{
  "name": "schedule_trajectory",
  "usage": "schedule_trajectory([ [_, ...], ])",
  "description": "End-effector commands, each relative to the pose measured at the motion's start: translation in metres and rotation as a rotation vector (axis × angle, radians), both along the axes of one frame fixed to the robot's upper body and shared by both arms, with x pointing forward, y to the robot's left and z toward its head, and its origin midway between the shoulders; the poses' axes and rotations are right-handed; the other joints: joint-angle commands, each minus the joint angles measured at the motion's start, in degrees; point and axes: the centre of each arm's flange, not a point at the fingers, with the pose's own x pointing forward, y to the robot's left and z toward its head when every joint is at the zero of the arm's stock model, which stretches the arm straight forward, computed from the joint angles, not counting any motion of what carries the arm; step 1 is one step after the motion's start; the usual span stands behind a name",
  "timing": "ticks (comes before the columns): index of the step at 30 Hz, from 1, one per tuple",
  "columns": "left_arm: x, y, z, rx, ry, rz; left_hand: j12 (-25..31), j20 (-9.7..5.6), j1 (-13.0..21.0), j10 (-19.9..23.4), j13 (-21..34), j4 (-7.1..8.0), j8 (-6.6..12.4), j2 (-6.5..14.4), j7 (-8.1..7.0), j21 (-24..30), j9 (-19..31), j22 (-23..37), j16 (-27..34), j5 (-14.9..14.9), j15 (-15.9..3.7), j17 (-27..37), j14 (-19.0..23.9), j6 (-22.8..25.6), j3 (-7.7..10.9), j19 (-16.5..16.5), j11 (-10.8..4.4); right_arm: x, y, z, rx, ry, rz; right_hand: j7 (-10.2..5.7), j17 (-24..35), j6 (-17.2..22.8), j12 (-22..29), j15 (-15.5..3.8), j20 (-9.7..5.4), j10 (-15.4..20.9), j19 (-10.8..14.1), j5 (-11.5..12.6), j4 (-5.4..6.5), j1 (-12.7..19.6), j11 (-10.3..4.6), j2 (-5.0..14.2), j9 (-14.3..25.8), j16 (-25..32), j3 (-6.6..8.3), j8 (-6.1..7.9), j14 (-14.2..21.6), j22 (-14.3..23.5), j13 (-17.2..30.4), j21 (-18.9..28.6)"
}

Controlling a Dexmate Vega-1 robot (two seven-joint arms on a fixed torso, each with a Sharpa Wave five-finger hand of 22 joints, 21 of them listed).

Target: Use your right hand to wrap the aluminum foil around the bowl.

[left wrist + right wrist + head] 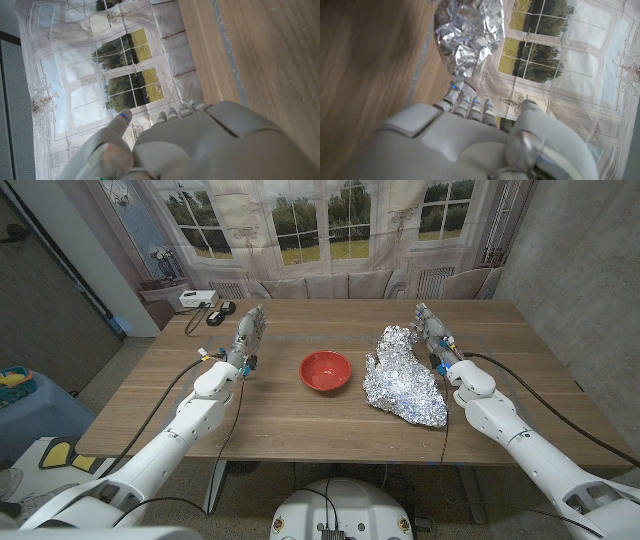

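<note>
While the crumpled silver aluminum foil sheet (404, 376) lay beside the small red bowl (326, 369) on the wooden desk (300, 420), the right hand (434, 333) stood empty, fingers released, so wrapping looked unstarted.

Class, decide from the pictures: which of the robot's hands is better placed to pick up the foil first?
Right. The right hand stands beside the aluminum foil; the left hand is to the left of the red bowl.

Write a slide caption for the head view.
Red bowl mid-table, crumpled foil beside it, both hands open.
</note>
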Motion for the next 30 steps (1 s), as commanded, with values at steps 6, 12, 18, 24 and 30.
schedule_trajectory([
  [6, -0.003, -0.005, -0.005, 0.002, 0.002, -0.013, 0.7, -3.42, 0.3, -10.4, 0.1, -0.24, 0.45, 5.8, -0.41, 0.5, 0.2, 0.1, 0.2, 0.4, 0.04, 0.2, -12.6, -9.4, 0.41, -5.9, -0.32, -0.035, 0.009, 0.014, -0.361, -0.051, -0.327, -0.38, 0.1, 1.9, 0.4, 0.82, 1.46, 1.5, 0.4, -0.5, -1.66, 1.1, 0.73, -1.20, 0.1, 0.6, 0.07, 0.52, 1.1, 0.2, 0.3, -1.0],
  [12, -0.005, -0.004, -0.004, 0.003, -0.002, -0.009, 0.8, -3.27, 0.3, -10.2, 0.1, -0.28, 0.47, 5.8, -0.45, 0.5, 0.2, 0.1, 0.2, 0.4, 0.08, 0.2, -12.5, -9.3, 0.43, -5.7, -0.29, -0.044, 0.016, 0.012, -0.464, -0.058, -0.393, -1.02, 0.2, 2.2, 0.4, 0.79, 1.58, 1.6, 0.5, -0.6, -1.98, 1.3, 0.79, -1.26, 0.2, 0.5, 0.10, 0.54, 1.1, 0.2, 0.3, -1.3],
  [18, -0.006, -0.004, -0.004, 0.006, -0.003, -0.013, 0.8, -2.94, 0.4, -10.2, 0.1, -0.34, 0.49, 5.8, -0.43, 0.6, 0.2, 0.1, 0.2, 0.4, 0.11, 0.2, -12.4, -9.1, 0.47, -5.6, -0.32, -0.054, 0.026, 0.015, -0.560, -0.067, -0.450, -1.17, 0.2, 2.1, 0.4, 0.73, 1.62, 1.7, 0.5, -0.6, -2.13, 1.4, 0.81, -1.24, 0.2, 0.5, 0.12, 0.47, 1.2, 0.2, 0.3, -1.4],
  [24, -0.007, -0.004, -0.005, 0.007, -0.004, -0.018, 0.8, -2.60, 0.4, -10.0, 0.1, -0.38, 0.46, 5.8, -0.47, 0.6, 0.2, 0.1, 0.2, 0.4, 0.20, 0.2, -12.3, -9.1, 0.50, -5.4, -0.25, -0.064, 0.035, 0.016, -0.656, -0.069, -0.505, -1.21, 0.2, 2.0, 0.4, 0.75, 2.19, 1.7, 0.8, -0.7, -2.41, 1.6, 0.80, -1.34, 0.2, 0.6, 0.11, 0.35, 1.5, 0.2, 0.3, -1.6],
  [30, -0.007, -0.003, -0.006, 0.006, -0.006, -0.021, 0.8, -2.44, 0.5, -9.8, 0.1, -0.43, 0.52, 5.7, -0.43, 0.6, 0.2, 0.1, 0.2, 0.4, 0.31, 0.1, -12.1, -8.8, 0.54, -5.3, -0.28, -0.074, 0.041, 0.014, -0.723, -0.050, -0.568, -1.13, 0.2, 1.5, 0.3, 0.66, 2.86, 1.7, 2.2, -0.8, -3.04, 2.0, 0.60, -1.70, 0.3, 0.8, 0.07, 0.07, 2.4, 0.2, 0.4, -1.6],
])
